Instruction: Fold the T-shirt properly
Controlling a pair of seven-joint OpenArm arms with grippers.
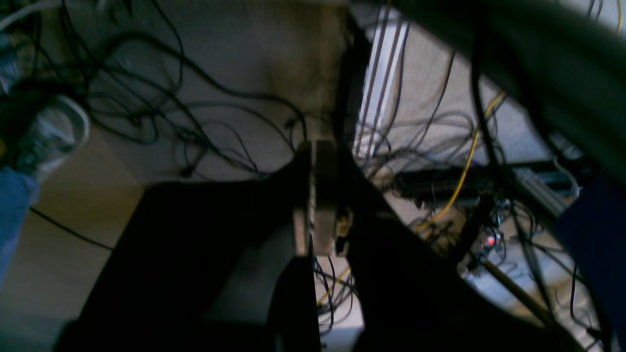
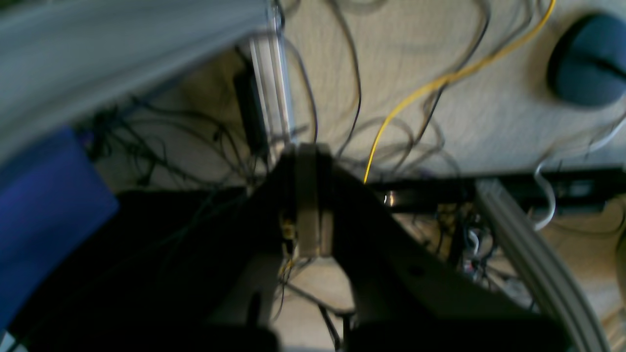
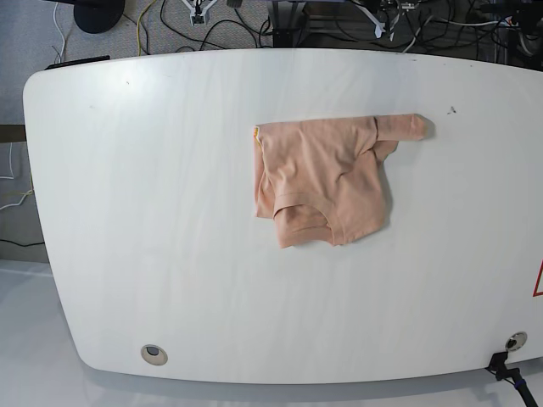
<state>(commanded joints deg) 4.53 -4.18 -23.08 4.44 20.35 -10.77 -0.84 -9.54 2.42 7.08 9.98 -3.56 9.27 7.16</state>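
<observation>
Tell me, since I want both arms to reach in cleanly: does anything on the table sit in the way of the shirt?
Nothing visible does. The T-shirt lies alone on the white table, bare surface all around it. Only the ends of both arms show at the top edge of the base view; the wrist views show both grippers shut, over the cabled floor.

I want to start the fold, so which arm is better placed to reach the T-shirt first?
Probably the left: the T-shirt lies right of centre on the table in the base view, the left arm's side. Neither gripper is over the table yet.
</observation>
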